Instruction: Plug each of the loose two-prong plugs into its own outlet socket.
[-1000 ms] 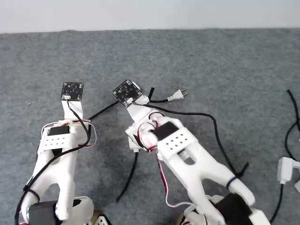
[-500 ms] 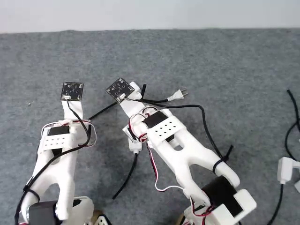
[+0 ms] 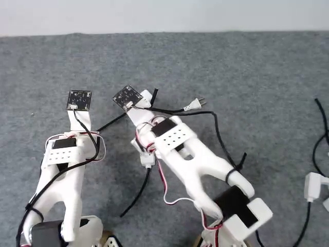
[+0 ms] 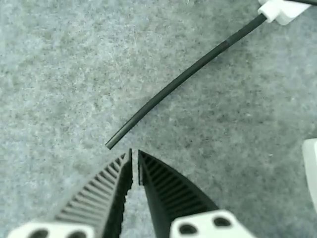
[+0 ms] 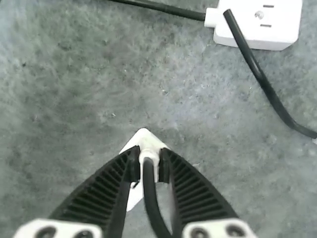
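My right gripper (image 5: 147, 148) is shut on a white plug (image 5: 143, 141) just above the carpet, and the plug's black cord runs back between the fingers. A white outlet socket (image 5: 257, 22) lies a short way ahead of it, with a black cable (image 5: 257, 74) draped over one corner. In the high view the right arm (image 3: 175, 139) leans over that outlet (image 3: 146, 158). Another white two-prong plug (image 3: 193, 105) lies loose on the carpet beyond the arm. My left gripper (image 4: 133, 152) is shut on nothing, close to the free end of a black cable (image 4: 178, 82).
A second white outlet (image 3: 314, 186) with black cords sits at the right edge of the grey carpet. A black cable (image 3: 136, 198) trails between the two arm bases. The left arm (image 3: 64, 164) stands at the left. Open carpet stretches toward the far wall.
The right arm has swung to the left, carrying its wrist and the draped black cable with it. The left arm and the loose plug have stayed put.
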`<state>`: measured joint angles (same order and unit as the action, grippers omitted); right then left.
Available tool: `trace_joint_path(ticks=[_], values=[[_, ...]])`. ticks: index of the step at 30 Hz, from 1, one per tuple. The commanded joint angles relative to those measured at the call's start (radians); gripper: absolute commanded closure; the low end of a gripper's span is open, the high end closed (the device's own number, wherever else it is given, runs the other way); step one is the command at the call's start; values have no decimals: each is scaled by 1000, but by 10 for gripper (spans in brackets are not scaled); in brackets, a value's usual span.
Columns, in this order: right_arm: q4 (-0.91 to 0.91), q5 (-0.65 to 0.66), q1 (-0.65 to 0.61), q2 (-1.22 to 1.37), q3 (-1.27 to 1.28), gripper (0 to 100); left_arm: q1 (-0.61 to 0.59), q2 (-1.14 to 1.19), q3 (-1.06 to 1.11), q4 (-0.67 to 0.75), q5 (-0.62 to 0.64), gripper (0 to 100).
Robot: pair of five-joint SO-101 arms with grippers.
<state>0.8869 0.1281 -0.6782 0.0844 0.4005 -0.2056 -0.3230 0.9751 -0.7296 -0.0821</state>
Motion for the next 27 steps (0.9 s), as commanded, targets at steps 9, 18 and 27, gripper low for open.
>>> trace_joint_path(ticks=[9,18,27], values=[[125,-253,-122,71,-109,701,-14,-29,-31,3,-12,988],[162,-250,-93,240,-239,852,-63,-29,-61,-2,-5,988],[300,-244,194,104,-250,992,-61,-29,-61,-2,-5,988]])
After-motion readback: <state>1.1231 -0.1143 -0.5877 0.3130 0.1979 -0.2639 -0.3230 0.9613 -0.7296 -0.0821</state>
